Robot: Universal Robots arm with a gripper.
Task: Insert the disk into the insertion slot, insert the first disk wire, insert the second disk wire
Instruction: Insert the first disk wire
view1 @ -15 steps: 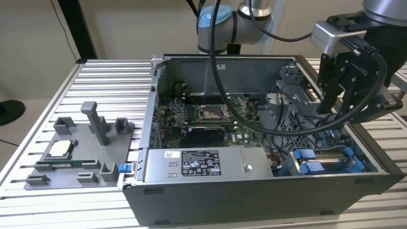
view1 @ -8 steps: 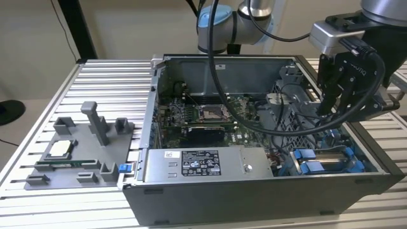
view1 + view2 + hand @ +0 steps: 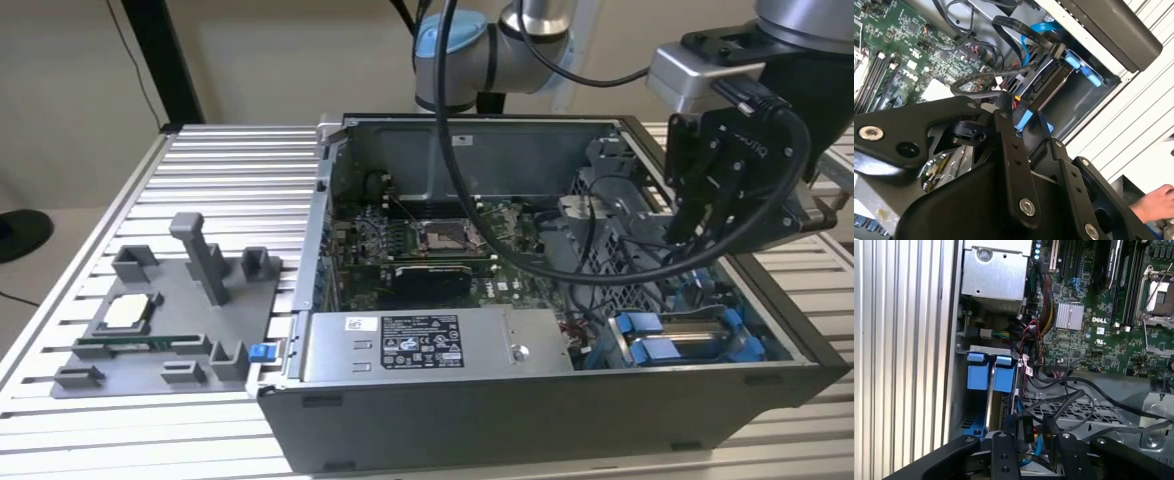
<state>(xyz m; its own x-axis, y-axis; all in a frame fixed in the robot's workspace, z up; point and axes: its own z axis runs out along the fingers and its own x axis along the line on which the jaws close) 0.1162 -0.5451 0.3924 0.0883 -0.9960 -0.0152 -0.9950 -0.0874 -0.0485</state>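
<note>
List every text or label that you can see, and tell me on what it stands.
On the silver box, a white sticker: print too small to read.
On the motherboard, a maker's logo in white; the codes around it are too small to read.
On the wires, small tags: unreadable.

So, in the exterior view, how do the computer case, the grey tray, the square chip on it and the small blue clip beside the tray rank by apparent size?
Largest to smallest:
1. computer case
2. grey tray
3. square chip
4. blue clip
</note>
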